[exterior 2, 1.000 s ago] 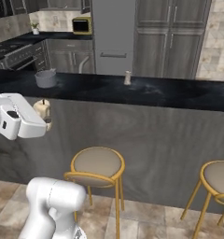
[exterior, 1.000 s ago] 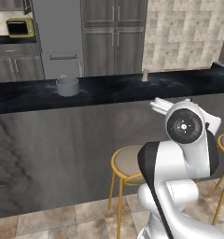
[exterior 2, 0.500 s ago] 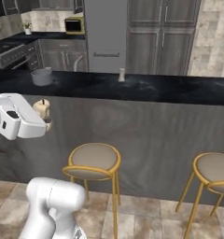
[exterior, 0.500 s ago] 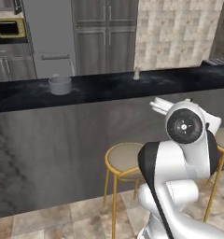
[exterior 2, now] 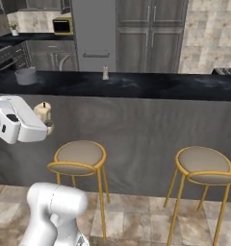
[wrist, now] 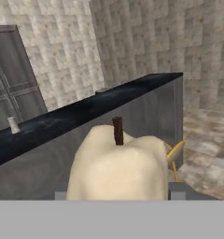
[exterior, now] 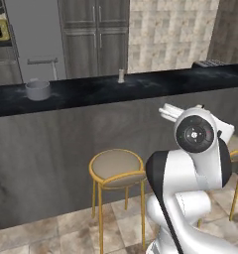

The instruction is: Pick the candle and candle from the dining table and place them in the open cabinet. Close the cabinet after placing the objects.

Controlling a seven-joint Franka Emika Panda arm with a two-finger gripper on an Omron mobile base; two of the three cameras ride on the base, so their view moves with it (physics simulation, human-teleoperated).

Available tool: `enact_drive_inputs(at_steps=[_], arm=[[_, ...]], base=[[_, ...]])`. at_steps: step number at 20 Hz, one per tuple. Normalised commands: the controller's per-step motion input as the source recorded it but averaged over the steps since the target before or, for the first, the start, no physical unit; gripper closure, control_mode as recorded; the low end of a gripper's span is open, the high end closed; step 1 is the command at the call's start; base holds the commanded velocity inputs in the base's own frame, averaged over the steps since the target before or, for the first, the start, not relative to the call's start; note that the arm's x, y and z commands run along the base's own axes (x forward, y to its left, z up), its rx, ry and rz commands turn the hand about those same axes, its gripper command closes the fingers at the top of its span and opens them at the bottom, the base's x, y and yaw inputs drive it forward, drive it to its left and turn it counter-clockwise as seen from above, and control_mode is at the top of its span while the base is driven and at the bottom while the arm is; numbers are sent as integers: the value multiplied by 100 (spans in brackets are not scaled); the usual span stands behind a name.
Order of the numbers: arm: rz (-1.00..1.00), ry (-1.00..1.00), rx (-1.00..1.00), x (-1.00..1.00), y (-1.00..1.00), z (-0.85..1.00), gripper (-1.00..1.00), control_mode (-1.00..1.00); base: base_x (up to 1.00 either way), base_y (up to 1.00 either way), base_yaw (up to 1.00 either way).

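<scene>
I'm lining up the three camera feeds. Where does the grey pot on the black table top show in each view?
Left base view: grey pot at far left on the table top.
Right base view: pot at far left, at the table's end.
Hand view: I can't find it.
Shared landmark: the small pale shaker on the table.

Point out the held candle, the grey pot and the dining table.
candle (wrist: 116, 170): hand view, its cream body below the wick.
grey pot (exterior: 37, 90): left base view, its side wall.
dining table (exterior 2: 151, 85): right base view, bare black top.
</scene>
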Motion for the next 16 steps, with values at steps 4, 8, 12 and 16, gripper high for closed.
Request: enact_drive_inputs(at_steps=[4,8,12,16], arm=[[0,0,0,0,0,0,100,100],[0,0,0,0,0,0,100,100],[0,0,0,0,0,0,100,100],[0,0,0,0,0,0,100,100]], base=[[-26,-66,-10],[-10,-62,-9],[0,-60,-4],[0,-57,0]])
